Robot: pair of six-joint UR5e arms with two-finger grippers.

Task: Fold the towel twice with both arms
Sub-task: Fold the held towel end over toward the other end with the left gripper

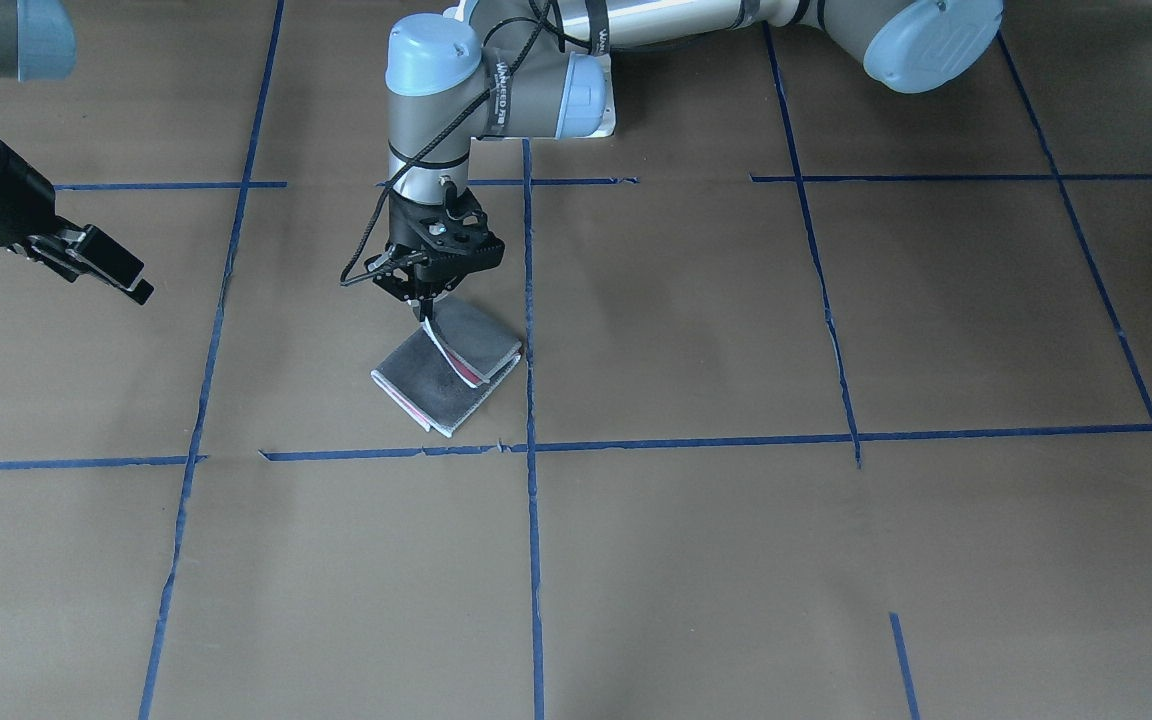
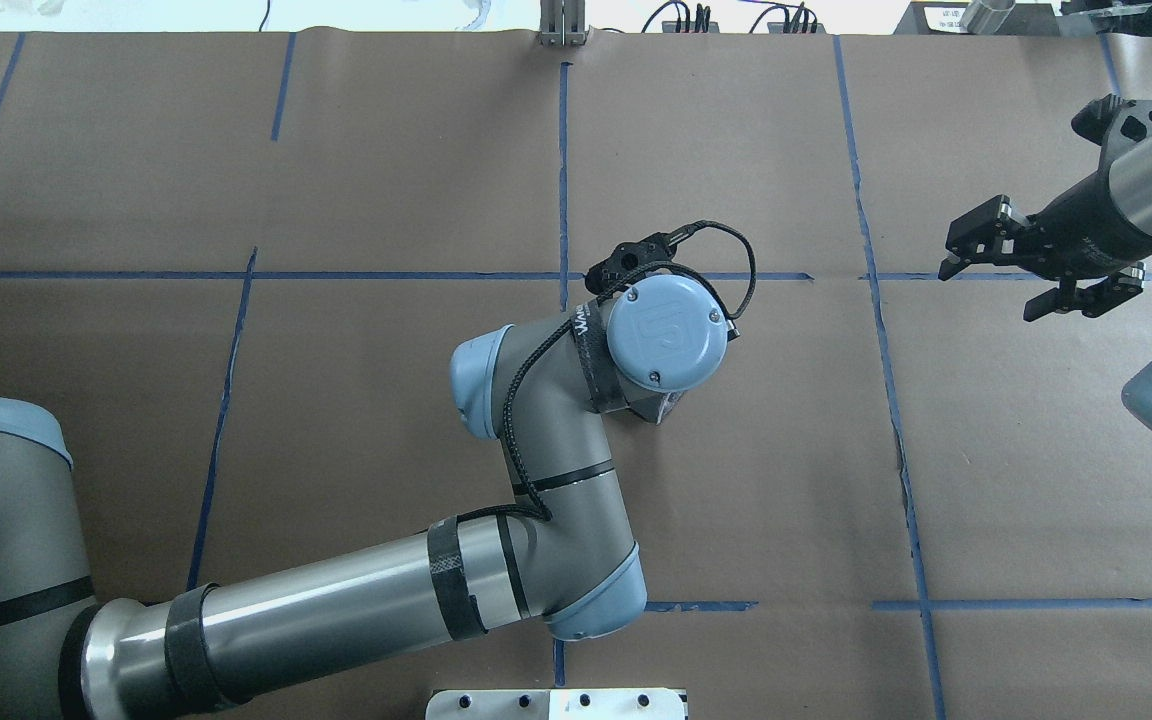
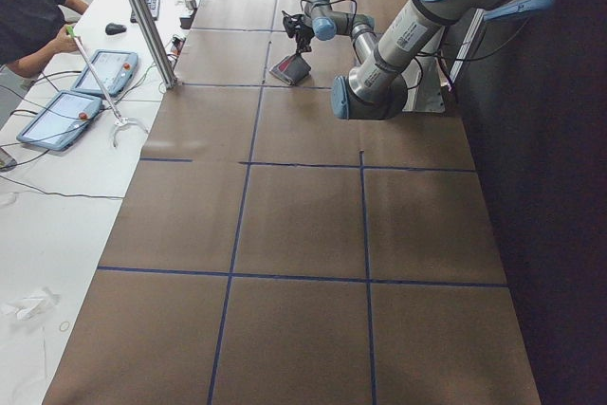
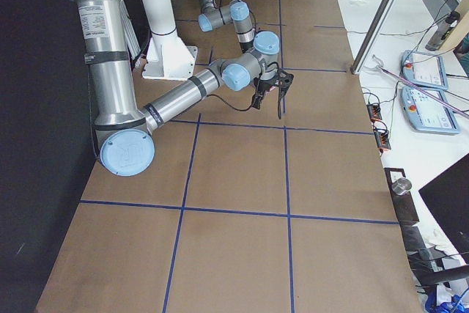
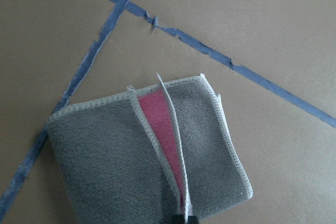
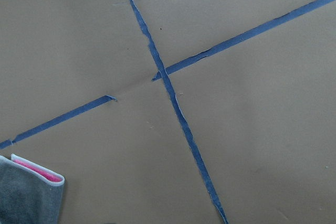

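Towel point(image 1: 433, 385) right below my left gripper point(image 1: 425, 304), lying on the table point(image 1: 836, 560) as a small grey packet. I hold one flap of it: fingers clamped on the whitish hem, lifting that layer so the pink face shows underneath. The rest of the cloth lies flat just beneath my fingertips, close beside a line of blue tape point(image 1: 529, 420). My right gripper point(image 2: 988, 292) hangs well off to the side, far from the cloth, jaws spread and holding nothing.

How it will handle, by my reckoning: soft terry, light, no stiffness at all. The lifted flap curves away from the pinch rather than standing as a sheet. The pile should give decent grip, so I expect little slipping between my pads. The layers may slide on each other, though, and the whole packet could drag across the paper if I pull sideways. Nothing fragile here.

The best hold, I judge, is on the hem near a corner, catching only the layer I mean to move. Bite deeper and I likely take two layers at once.

Count: one towel, folded into several layers, exact number hard to tell. Two grippers, one busy, one free. One table, crossed by several tape lines.
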